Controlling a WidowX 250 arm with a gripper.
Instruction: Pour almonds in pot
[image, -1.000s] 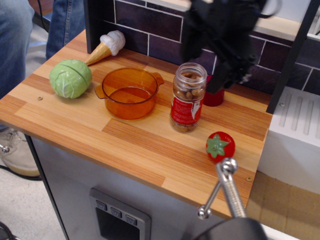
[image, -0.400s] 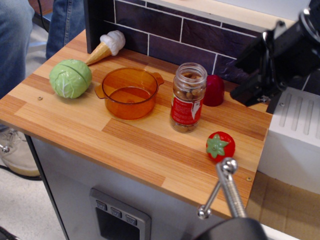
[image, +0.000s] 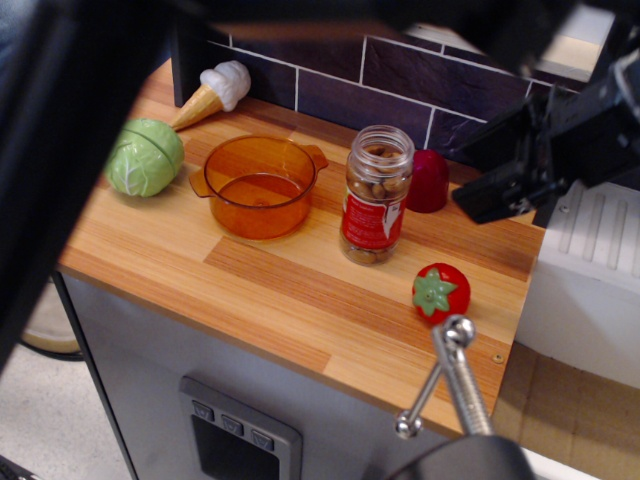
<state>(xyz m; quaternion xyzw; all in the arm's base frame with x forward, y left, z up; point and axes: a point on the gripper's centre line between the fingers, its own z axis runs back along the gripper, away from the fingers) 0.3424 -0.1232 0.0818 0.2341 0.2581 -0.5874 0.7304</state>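
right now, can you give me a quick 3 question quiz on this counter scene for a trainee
1. True or false: the jar of almonds stands upright with no cap on.
2. Which lies nearest the pot? A) tomato B) cabbage C) dark red object
3. Fill in: the gripper sits to the ____ of the jar in the picture, touching nothing.

Key
1. True; the open ribbed neck shows, and a dark red object sits behind the jar.
2. B.
3. Right; its jaws are open.

Toy kitchen; wooden counter (image: 300, 300), tiles (image: 400, 75)
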